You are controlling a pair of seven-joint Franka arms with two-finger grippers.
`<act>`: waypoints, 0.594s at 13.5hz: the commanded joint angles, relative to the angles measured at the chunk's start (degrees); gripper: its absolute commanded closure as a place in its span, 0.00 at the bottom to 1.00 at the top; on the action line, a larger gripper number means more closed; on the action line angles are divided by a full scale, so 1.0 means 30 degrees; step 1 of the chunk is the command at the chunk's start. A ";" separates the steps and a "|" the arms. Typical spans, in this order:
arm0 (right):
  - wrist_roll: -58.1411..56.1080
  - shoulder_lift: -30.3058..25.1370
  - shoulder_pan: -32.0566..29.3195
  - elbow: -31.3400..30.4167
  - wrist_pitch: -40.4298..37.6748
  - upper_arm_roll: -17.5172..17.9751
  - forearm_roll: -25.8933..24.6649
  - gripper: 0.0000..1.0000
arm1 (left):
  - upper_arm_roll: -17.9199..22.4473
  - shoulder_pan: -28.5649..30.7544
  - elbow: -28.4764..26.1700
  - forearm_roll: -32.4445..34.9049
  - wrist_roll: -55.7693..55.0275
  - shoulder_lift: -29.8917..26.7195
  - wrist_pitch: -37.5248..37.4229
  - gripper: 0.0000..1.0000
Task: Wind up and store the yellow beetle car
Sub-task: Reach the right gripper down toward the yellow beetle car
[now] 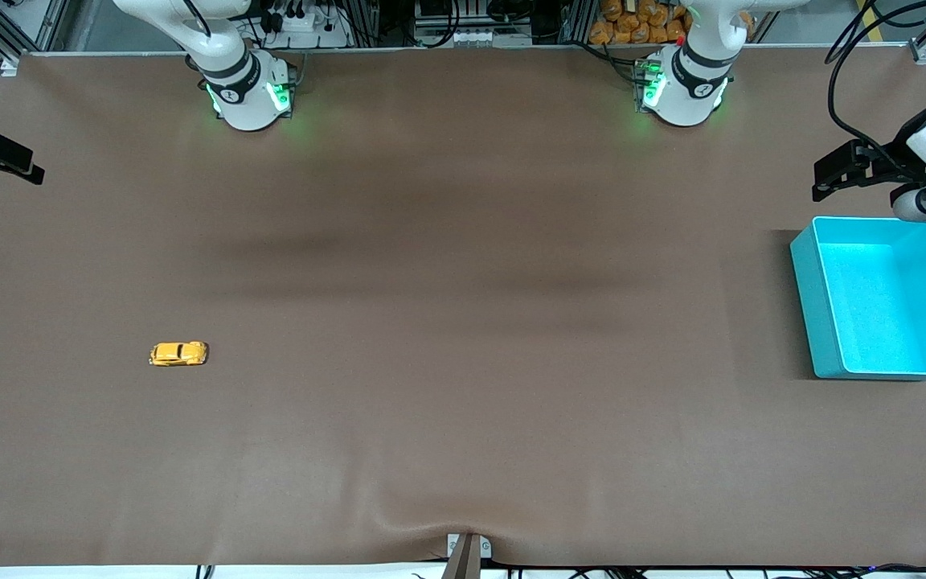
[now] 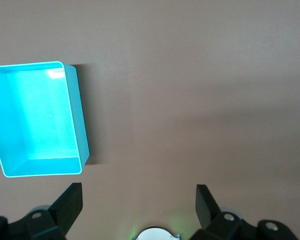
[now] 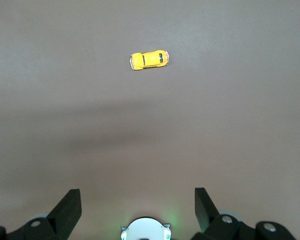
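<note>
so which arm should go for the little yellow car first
Probably the right. The yellow beetle car lies toward its end of the table and shows in its wrist view; the right gripper is open. The left gripper, also open, waits by the turquoise bin.

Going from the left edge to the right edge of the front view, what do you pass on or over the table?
Right hand at the table's edge → yellow beetle car → left hand up in the air → turquoise bin.
</note>
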 commanded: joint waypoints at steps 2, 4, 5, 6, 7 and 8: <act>0.0087 -0.0118 -0.0045 -0.0133 0.0043 0.0168 -0.0398 0.00 | 0.0002 0.0033 0.0027 -0.0144 0.0066 -0.0048 -0.0041 0.00; 0.0058 -0.0089 -0.0017 -0.0192 0.0014 0.0168 -0.0398 0.00 | 0.0002 0.0033 0.0027 -0.0145 0.0065 -0.0077 -0.0070 0.00; -0.0058 -0.0002 0.0042 -0.0192 0.0043 0.0168 -0.0398 0.00 | 0.0002 0.0033 0.0027 -0.0116 0.0037 -0.0106 -0.0070 0.00; -0.0117 0.0086 0.0072 -0.0221 0.0072 0.0168 -0.0398 0.00 | 0.0002 0.0033 0.0027 -0.0115 0.0066 -0.0107 -0.0070 0.00; -0.0147 0.0261 0.0072 -0.0221 0.0101 0.0197 -0.0398 0.00 | 0.0002 0.0033 0.0027 -0.0144 0.0066 -0.0136 -0.0070 0.00; -0.0350 0.0495 0.0246 -0.0221 0.0102 0.0197 -0.0398 0.00 | -0.0027 0.0033 0.0027 -0.0145 0.0066 -0.0136 -0.0070 0.00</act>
